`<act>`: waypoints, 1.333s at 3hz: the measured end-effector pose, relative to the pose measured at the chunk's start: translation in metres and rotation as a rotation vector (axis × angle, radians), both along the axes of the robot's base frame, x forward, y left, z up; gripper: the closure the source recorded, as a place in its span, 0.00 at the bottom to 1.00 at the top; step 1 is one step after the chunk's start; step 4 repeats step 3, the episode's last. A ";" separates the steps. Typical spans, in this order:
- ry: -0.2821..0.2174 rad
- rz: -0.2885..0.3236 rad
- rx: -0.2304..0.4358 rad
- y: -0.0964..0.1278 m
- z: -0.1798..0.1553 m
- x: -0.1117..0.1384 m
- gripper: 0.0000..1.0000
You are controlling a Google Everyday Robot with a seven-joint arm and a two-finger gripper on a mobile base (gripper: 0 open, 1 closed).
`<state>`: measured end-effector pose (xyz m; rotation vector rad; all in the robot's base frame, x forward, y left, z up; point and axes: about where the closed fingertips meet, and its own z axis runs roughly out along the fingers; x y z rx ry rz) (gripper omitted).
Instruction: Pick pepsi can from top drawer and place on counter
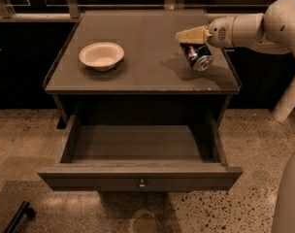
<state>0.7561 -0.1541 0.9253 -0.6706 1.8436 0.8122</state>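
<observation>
My hand (190, 37) over right side of tabletop (147, 45), jaws at can's upper end, open or shut can't be told. Can tilted, low over surface. Grip it if not yet held, level it, lower till base sits flat, then release. Mind near right rim. Bowl (102, 56) well apart.

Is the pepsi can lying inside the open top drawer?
No, the pepsi can is tilted at the right side of the counter, just under the gripper, not in the top drawer.

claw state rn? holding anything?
Claw: cannot be told, nor whether it holds anything. It is over the right side of the counter, right against the tilted pepsi can.
</observation>
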 end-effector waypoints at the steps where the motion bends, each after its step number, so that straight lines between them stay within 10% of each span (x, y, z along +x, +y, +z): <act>1: 0.000 0.000 0.000 0.000 0.000 0.000 0.11; 4: 0.000 0.000 0.000 0.000 0.000 0.000 0.00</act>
